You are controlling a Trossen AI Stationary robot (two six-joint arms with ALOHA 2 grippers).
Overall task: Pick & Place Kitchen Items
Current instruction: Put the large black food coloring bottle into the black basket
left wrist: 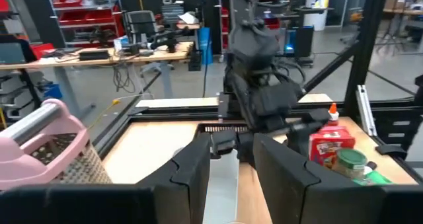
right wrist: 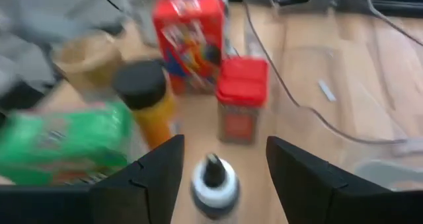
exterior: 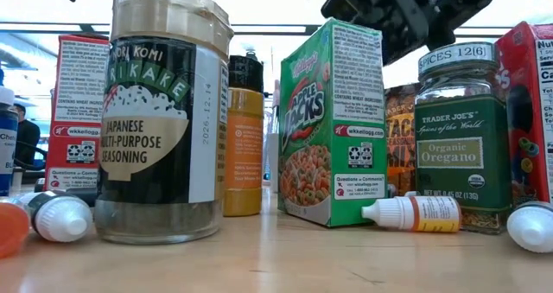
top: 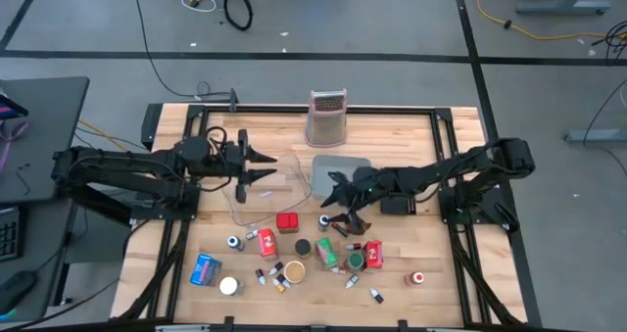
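Judged barely begun. Found no goods in the clear tray (top: 257,207) or the grey tray (top: 343,166), as far as the high view told. Counted almost everything loose on the near half of the worktop (top: 451,273): blue packet (top: 205,269), green packet (top: 326,254), red box (top: 287,221), red-lidded tin (right wrist: 241,108), black-capped orange bottle (right wrist: 149,102), plus jars and tiny droppers scattered among them.

Right gripper (right wrist: 225,148) lowered at the far edge of that cluster, just beside the grey tray. Jaws spread wide, closed on nothing. Saw a small white bottle (right wrist: 213,179) with a dark tip upright on the wood, between and just beyond the two fingers. Took this for the approach to a first pick: bottle lined up, not yet gripped, not yet lifted.

Left gripper (top: 269,169) parked over the far edge of the clear tray, well apart from the goods. Jaws narrow, a slim gap showing, nothing plainly held. Read as waiting.

Left to do, by this reckoning: closing on the bottle, lifting, carrying to a tray, then the same for every other piece. Grater (top: 328,118) upright at the far side, untouched, no part of the job.
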